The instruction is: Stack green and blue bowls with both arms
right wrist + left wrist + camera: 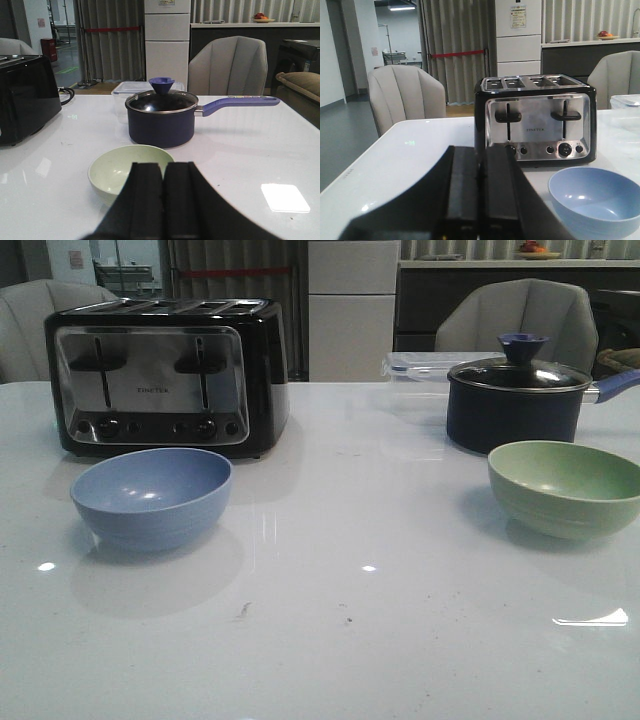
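The pale blue bowl [152, 496] stands upright and empty on the white table at the left, in front of the toaster. The pale green bowl [567, 487] stands upright and empty at the right, in front of the navy pot. Neither arm shows in the front view. In the left wrist view my left gripper [481, 152] is shut and empty, and the blue bowl [596, 201] sits apart beside it. In the right wrist view my right gripper [163, 167] is shut and empty, and the green bowl [125, 170] lies just beyond its tips, partly hidden.
A black and steel toaster [165, 376] stands at the back left. A dark navy pot [515, 403] with a glass lid and a blue handle stands at the back right, with a clear lidded container [420, 365] behind it. Chairs stand beyond the table [340, 620].
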`<state>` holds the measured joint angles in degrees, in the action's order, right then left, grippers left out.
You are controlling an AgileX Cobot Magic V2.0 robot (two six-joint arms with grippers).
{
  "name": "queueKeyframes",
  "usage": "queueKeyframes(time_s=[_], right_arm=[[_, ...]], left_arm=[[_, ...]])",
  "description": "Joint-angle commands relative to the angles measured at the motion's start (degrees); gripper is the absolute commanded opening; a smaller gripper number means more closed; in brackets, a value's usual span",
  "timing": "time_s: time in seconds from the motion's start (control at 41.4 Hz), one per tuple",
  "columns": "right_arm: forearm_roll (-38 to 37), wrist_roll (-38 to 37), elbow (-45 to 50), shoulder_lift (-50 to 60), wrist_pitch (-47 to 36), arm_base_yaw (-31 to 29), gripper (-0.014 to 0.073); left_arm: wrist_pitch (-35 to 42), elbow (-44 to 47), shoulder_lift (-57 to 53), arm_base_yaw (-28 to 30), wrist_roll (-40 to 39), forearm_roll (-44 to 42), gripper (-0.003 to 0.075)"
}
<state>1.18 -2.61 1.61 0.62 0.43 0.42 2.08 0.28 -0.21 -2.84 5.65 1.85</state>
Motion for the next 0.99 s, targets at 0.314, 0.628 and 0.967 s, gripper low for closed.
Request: queueKeyframes(time_s=[0.314, 0.628, 0.967], right_arm=[[-0.3, 0.1, -15.3, -0.4, 0.4, 0.0, 0.0057], [-0.3, 0.1, -30.0, -14.0, 10.1, 0.0, 0.0057], [-0.3, 0.1, -32.2, -30.8, 20.1, 0.0, 0.0057]], left_arm=[[2.8, -13.4, 0.1, -0.3, -0.2, 0.4, 0.0093], [-9.2, -26.7, 10.9, -0.3, -0.1, 0.3, 0.0093], [-20.4, -29.6, 24.1, -0.3, -0.1, -1.2, 0.0093]])
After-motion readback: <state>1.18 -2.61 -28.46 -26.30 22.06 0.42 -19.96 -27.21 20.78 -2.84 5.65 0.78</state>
